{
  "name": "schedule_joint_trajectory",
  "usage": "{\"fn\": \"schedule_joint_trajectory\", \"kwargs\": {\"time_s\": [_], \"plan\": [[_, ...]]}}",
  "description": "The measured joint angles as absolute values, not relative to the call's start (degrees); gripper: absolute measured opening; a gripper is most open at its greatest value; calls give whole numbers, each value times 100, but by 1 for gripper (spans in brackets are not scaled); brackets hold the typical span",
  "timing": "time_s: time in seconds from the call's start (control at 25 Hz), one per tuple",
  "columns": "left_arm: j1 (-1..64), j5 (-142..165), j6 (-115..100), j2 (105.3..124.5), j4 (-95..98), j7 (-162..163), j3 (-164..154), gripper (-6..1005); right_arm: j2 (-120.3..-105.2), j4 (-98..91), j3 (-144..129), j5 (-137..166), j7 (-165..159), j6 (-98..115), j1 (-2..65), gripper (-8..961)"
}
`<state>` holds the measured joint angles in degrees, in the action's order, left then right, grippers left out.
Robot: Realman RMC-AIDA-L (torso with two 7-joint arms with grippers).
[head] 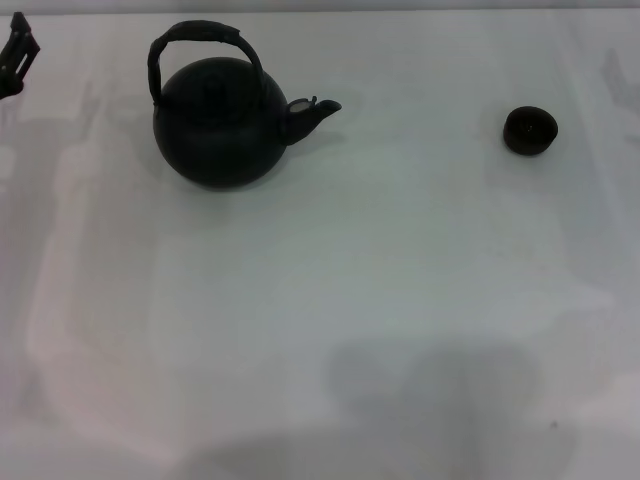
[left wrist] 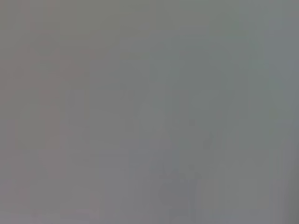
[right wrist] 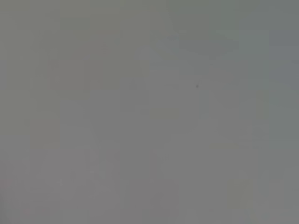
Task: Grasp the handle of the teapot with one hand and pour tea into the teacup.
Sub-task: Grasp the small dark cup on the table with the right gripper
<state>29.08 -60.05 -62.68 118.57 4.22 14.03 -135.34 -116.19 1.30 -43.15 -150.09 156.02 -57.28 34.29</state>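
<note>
The round matte black teapot [head: 220,125] stands upright on the white table at the far left, its short spout [head: 318,110] pointing right. Its arched black handle [head: 203,38] rises over the lid. The tiny dark teacup [head: 529,130] sits far to the right of the pot, well apart from it. My left gripper [head: 16,55] shows only as a dark part at the left edge of the head view, left of the teapot and apart from it. My right gripper is out of view. Both wrist views show only plain grey surface.
The white table [head: 320,300] spreads wide in front of the teapot and cup. Faint shadows lie near its front edge.
</note>
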Motion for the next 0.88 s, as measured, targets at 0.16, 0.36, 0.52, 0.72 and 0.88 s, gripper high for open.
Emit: {"fn": "schedule_joint_trajectory", "kwargs": {"time_s": [0.16, 0.36, 0.52, 0.72, 0.88], "plan": [[3001, -6003, -6118, 11851, 413, 1386, -13509, 887, -11611, 19, -4353, -14982, 15234, -5722, 3459, 841], [3074, -6002, -6074, 11848, 367, 1383, -13511, 887, -11548, -387, -4858, -14671, 14218, -5492, 3590, 841], [3084, -6017, -6073, 11847, 350, 1380, -13504, 886, -11494, -1531, -5932, -13991, 12830, -4484, 3570, 840], [3096, -6035, -6072, 11847, 351, 1380, -13500, 886, -11375, -2606, -6723, -12677, 11388, -3532, 3666, 839], [3111, -6037, -6072, 11852, 351, 1381, -13500, 887, -11257, -2909, -6823, -11200, 10086, -3470, 3941, 838]]}}
